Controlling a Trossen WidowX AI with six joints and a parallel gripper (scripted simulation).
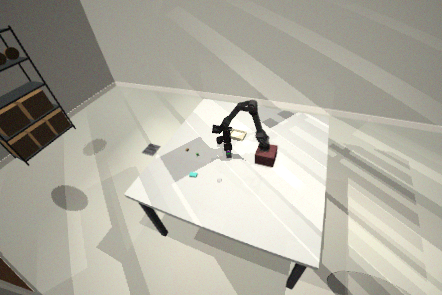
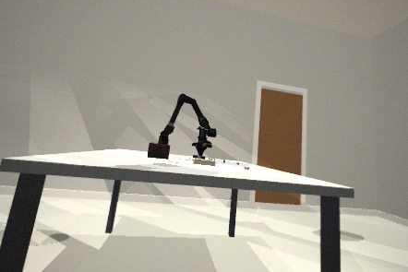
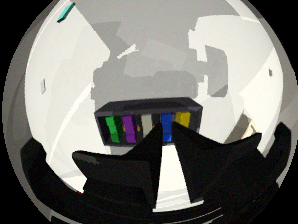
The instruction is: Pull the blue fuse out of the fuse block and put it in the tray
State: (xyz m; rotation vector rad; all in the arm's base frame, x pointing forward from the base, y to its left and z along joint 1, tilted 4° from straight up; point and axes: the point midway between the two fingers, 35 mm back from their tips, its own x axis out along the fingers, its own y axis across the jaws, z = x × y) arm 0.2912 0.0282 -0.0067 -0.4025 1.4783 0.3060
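The black fuse block (image 3: 149, 106) stands on the table right below my gripper and holds a row of fuses: green (image 3: 112, 129), purple (image 3: 129, 129), pale grey (image 3: 147, 125), blue (image 3: 166, 125) and yellow (image 3: 184, 120). My gripper (image 3: 166, 127) (image 1: 228, 153) (image 2: 200, 154) points straight down, and its two dark fingers close in on either side of the blue fuse, which still sits in its slot. The tan tray (image 1: 239, 135) (image 2: 204, 161) lies flat just behind the gripper. In the top and exterior views the block is mostly hidden under the gripper.
The arm's dark red base (image 1: 266, 155) (image 2: 159, 150) stands right of the tray. A cyan piece (image 1: 193, 175) (image 3: 67, 11), a small green bit (image 1: 197, 153), a small brown bit (image 1: 187, 149) and a pale ring (image 1: 219, 180) lie on the white table (image 1: 260, 213).
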